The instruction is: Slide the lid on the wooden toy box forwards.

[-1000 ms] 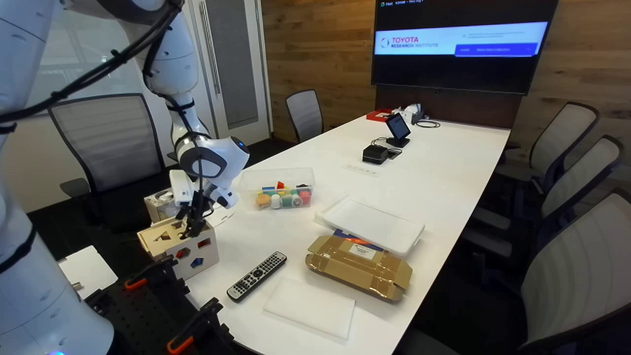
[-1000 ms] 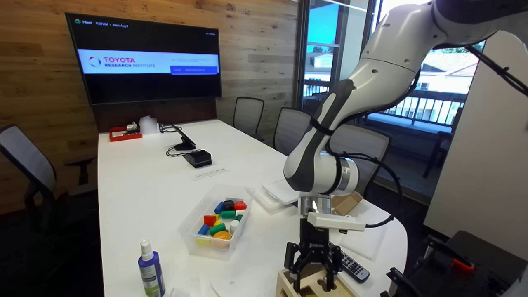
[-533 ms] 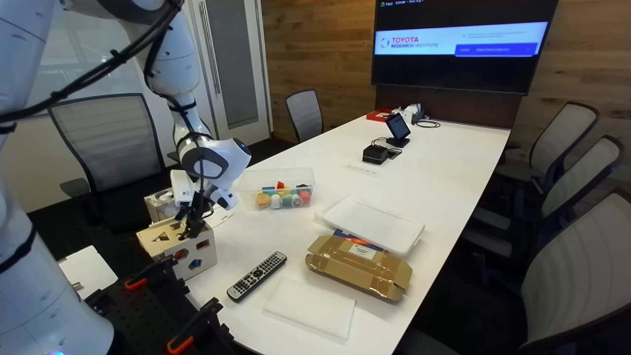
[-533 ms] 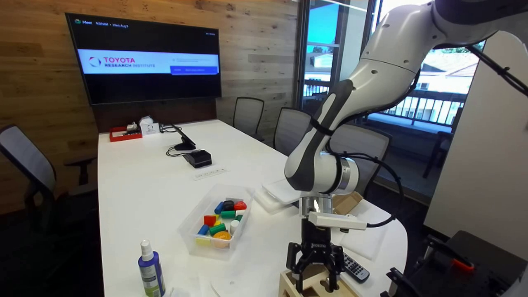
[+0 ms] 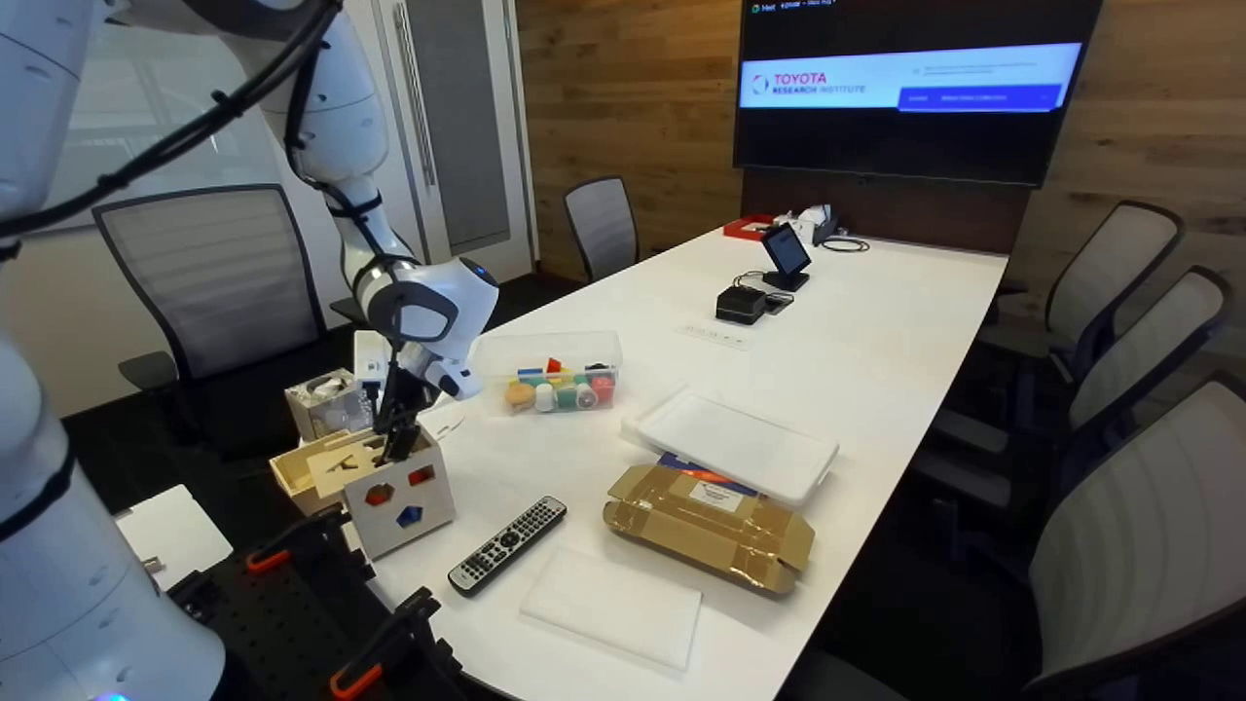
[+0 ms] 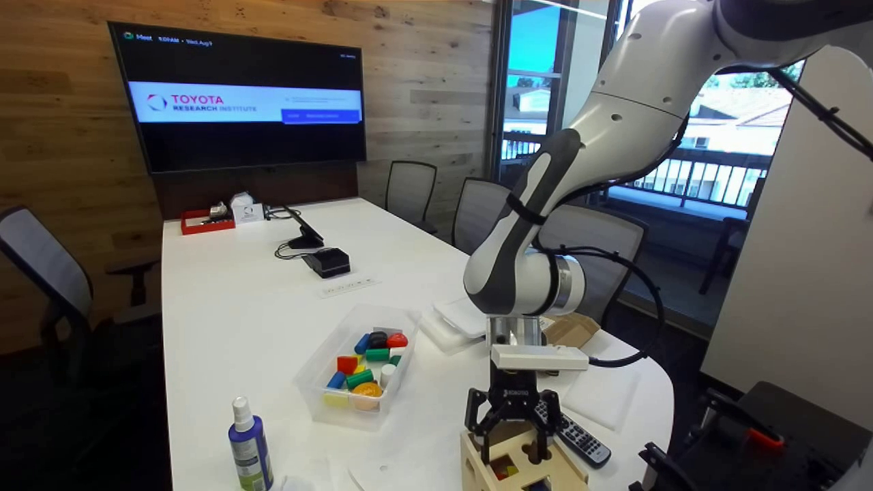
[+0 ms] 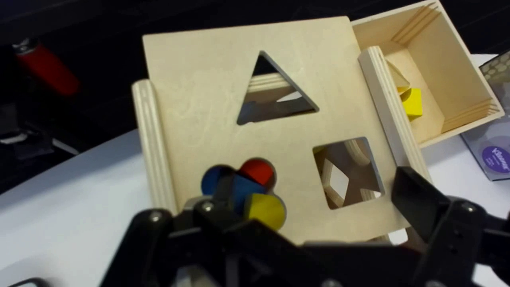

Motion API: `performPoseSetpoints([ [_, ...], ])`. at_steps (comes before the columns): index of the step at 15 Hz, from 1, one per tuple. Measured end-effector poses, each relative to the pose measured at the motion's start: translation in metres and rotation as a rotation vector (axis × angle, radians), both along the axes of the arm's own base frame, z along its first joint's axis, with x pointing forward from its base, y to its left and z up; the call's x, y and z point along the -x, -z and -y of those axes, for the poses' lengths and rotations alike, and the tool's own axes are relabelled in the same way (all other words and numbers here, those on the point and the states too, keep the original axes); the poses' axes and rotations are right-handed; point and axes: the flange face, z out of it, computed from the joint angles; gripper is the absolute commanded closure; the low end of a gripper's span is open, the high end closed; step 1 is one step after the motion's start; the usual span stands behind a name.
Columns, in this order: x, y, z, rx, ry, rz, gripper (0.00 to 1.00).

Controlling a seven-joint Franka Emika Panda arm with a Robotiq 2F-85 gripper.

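Observation:
The wooden toy box point(image 5: 404, 511) stands on the table by the robot, with coloured pieces showing through its holes. It also shows in the wrist view point(image 7: 394, 107). Its lid point(image 7: 287, 131) is a pale panel with triangle, square and clover holes. It lies between the box's side rails. One end sticks out past the rails at the top of the wrist view; a gap shows at the opposite end. My gripper point(image 7: 312, 189) is open over the lid, also in an exterior view point(image 6: 514, 455). One finger is at the clover hole, the other by the right rail; their contact is unclear.
A small open wooden box point(image 7: 438, 56) with a yellow block is beside the toy box. A tissue box point(image 5: 326, 409) is behind it. The remote point(image 5: 506, 545) lies nearby. A clear tub point(image 6: 310, 392) of pieces and a spray bottle point(image 6: 250, 450) are on the table.
The toy box, lid and gripper have shifted away from the robot's base, rightward in an exterior view. The small open box beside it now shows more. The fingers remain apart.

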Motion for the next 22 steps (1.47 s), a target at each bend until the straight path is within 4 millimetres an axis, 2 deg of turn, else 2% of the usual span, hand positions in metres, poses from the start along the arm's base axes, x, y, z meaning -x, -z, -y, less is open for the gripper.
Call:
performPoseSetpoints([
  [7,-0.01,-0.007,-0.006,0.084,-0.003,0.051,0.0],
  [14,-0.023,-0.012,-0.003,0.131,-0.008,0.232,0.0],
  [22,-0.016,-0.018,-0.008,0.168,-0.06,0.381,0.0],
])
